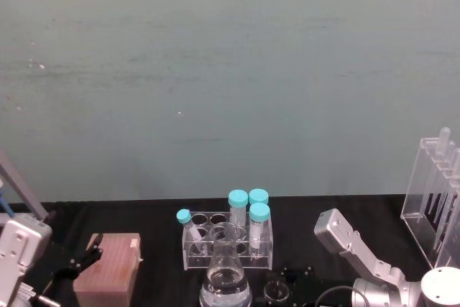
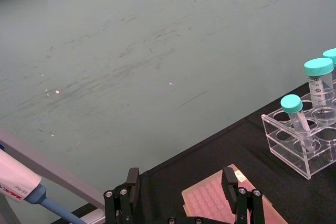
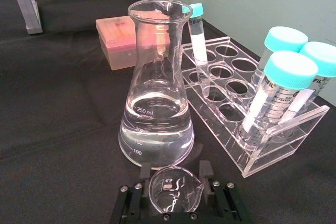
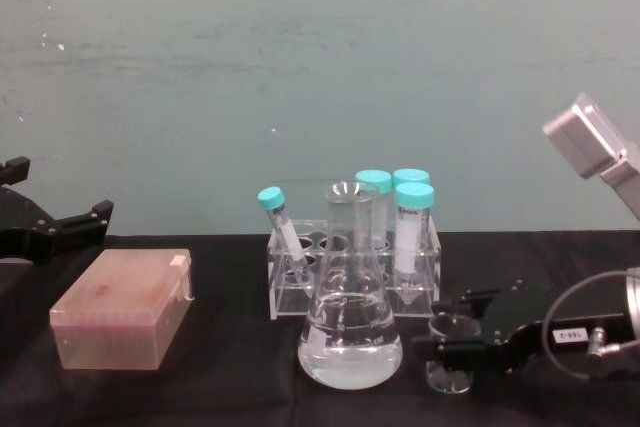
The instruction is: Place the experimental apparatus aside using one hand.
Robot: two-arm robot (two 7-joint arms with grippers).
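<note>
Left wrist view: the left gripper (image 2: 180,181) hangs spread wide above the pink tip box (image 2: 207,205), idle

Right wrist view: the right gripper (image 3: 174,177) pinches the small beaker (image 3: 173,195), thin, clear and round-walled, just beside the conical flask (image 3: 157,103), a hold fit for carrying it aside

Chest view: the beaker seems to stand on the black cloth (image 4: 200,387)

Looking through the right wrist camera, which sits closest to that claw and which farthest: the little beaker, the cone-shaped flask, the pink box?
From the right gripper:
1. Small beaker, gripped between its fingers.
2. Conical flask, standing just beyond the beaker.
3. Pink box, well past the flask, on the robot's left side.
</note>
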